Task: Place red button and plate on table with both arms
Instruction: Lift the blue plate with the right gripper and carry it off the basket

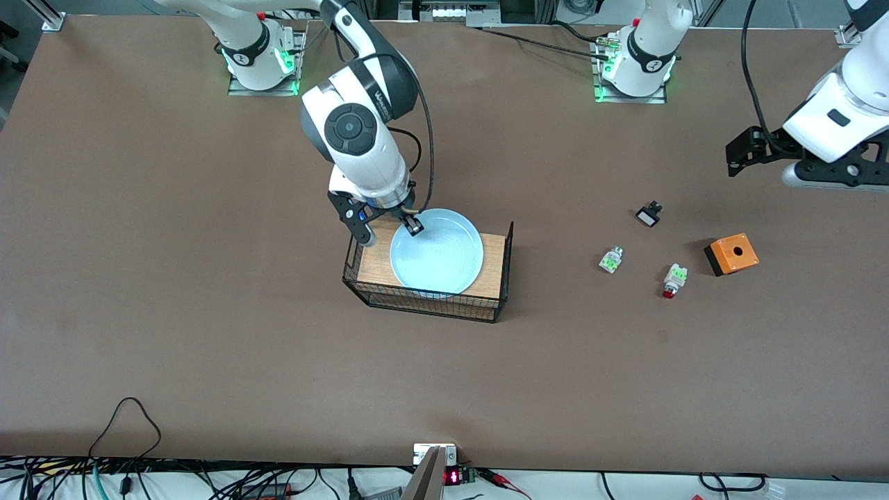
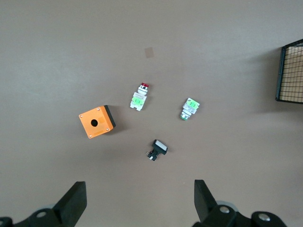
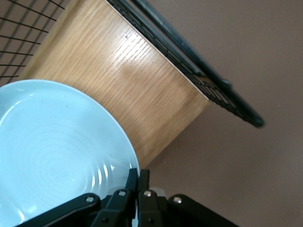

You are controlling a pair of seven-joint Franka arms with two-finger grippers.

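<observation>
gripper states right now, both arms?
Left gripper: open, holding nothing, over the table.
Right gripper: shut on the plate rim, at the rack.

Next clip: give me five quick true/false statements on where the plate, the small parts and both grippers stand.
1. The plate sits on the rack. True.
2. The right gripper is shut on the plate's rim. True.
3. The left gripper holds the red button. False: it is open and empty, and the button lies on the table.
4. The orange box is on the rack. False: on the table.
5. The red button lies beside the orange box. True.
</observation>
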